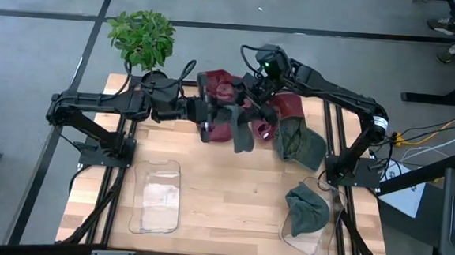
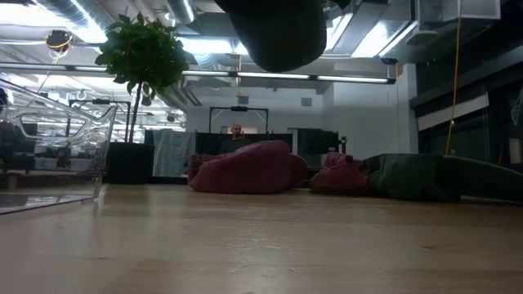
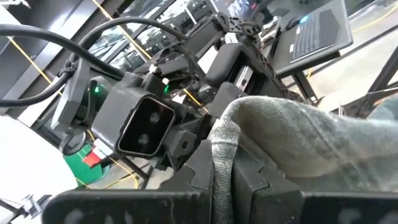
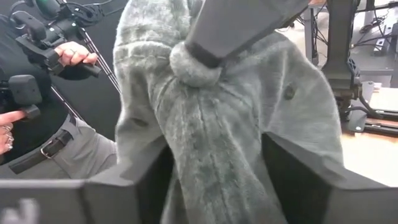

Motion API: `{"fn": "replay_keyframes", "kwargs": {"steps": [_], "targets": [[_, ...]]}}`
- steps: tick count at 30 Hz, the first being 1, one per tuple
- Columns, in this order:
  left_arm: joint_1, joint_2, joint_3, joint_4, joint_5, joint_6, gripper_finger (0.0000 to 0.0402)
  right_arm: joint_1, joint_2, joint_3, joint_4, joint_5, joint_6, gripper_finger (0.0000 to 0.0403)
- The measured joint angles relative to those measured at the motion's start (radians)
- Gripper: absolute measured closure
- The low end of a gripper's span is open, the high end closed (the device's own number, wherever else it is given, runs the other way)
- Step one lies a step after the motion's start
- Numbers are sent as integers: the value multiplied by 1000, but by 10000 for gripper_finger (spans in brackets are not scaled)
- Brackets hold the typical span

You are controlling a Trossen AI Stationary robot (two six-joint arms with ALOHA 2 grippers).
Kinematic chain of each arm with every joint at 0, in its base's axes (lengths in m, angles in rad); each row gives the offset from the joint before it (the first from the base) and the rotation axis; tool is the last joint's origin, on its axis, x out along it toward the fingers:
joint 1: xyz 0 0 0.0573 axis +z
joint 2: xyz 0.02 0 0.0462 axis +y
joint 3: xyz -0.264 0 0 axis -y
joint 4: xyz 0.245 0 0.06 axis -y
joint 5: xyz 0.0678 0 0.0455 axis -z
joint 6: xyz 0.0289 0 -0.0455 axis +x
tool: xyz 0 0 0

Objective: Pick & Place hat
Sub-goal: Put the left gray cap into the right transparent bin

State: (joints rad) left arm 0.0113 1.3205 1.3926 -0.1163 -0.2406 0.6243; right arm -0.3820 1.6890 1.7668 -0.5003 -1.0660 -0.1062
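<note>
A grey-green hat point(image 1: 240, 128) hangs in the air over the table's far middle, between my two grippers; the low view shows its lower end point(image 2: 278, 33) well clear of the table. My left gripper point(image 1: 210, 117) reaches in from the table's left and is shut on the hat point(image 3: 298, 143). My right gripper point(image 4: 217, 186) comes in from the far right, and the hat point(image 4: 211, 124) fills the gap between its two fingers. My left gripper pinches a thick rolled edge of the hat point(image 3: 222, 155) between its two fingers, coming level from the table's left. The hat hangs below and beyond the fingers, lifted clear. My right gripper has a bunched, hanging fold of the hat point(image 4: 214, 168) between its fingers point(image 4: 292, 180), below the other gripper's pinch point(image 4: 196, 65). The cloth touches both fingers and hangs slack past them.
Two maroon hats point(image 1: 222, 88) point(image 1: 288, 107) and a green hat point(image 1: 299, 144) lie at the far middle. A clear tray point(image 1: 156, 196) stands near left; another tray point(image 1: 328, 228) near right holds a green hat point(image 1: 305, 211). A plant point(image 1: 142, 37) stands far left. A person's hands point(image 4: 71, 56) show beyond the table.
</note>
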Motion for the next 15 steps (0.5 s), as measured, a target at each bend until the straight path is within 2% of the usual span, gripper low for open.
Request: {"fn": "replay_keyframes", "kwargs": {"steps": [7,13,15], "targets": [[0,0,0,-10,-57,-28,382,-16,0,0,-2,0,-7,273],[0,0,0,-16,-63,-50,353,-33,0,0,-15,0,-11,339],[0,0,0,-15,-96,-90,344,-38,0,0,-19,0,-12,360]]}}
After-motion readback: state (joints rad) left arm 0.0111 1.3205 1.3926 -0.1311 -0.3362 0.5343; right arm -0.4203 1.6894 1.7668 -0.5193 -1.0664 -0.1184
